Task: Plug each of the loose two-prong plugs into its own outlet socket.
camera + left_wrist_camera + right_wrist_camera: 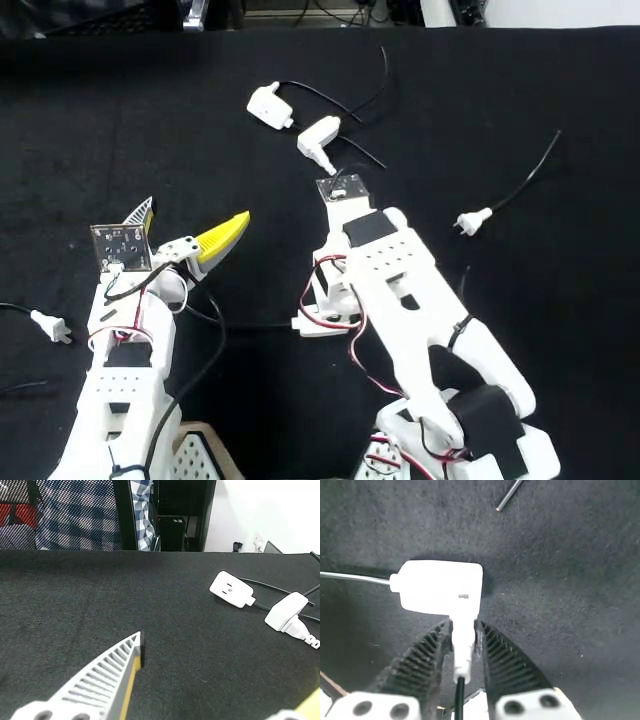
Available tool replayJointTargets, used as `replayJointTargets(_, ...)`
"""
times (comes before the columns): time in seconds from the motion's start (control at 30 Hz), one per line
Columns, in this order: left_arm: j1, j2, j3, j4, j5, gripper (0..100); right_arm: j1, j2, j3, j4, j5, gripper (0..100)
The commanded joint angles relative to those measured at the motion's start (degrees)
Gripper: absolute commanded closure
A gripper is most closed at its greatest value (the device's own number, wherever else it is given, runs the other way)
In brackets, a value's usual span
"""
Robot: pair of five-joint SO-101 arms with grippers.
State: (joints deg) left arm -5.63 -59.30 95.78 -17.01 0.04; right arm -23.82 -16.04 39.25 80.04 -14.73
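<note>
Two white outlet sockets lie at the back middle of the black table. The far socket [267, 104] [230, 588] has nothing in it. A white two-prong plug [463, 645] [301, 632] sits in the near socket [320, 134] [440, 587] [286, 611]. My right gripper [327, 168] [464, 652] is shut on another plug, in a third socket nearer the front, one finger on each side. My left gripper [196, 212] [225, 680] stands open over bare table at the left, well short of both back sockets. One loose plug [472, 221] lies at the right, another [50, 325] at the left edge.
Black cables run from the back sockets to the right, only one toward the back edge of the table [560, 60]. The right loose plug's cable [530, 175] trails back and to the right. Beyond the table stand a mesh chair back [75, 515] and dark furniture [180, 515].
</note>
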Motion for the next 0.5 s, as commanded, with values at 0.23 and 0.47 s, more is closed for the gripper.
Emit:
replayJointTargets(0.23,0.57,-0.79,1.19,-0.09,0.35,48,0.79,0.13,2.07,-2.29,0.79,98.4)
replayJointTargets(0.47,0.57,-0.79,1.19,-0.09,0.26,48,0.79,2.07,2.42,-2.99,0.97,98.3)
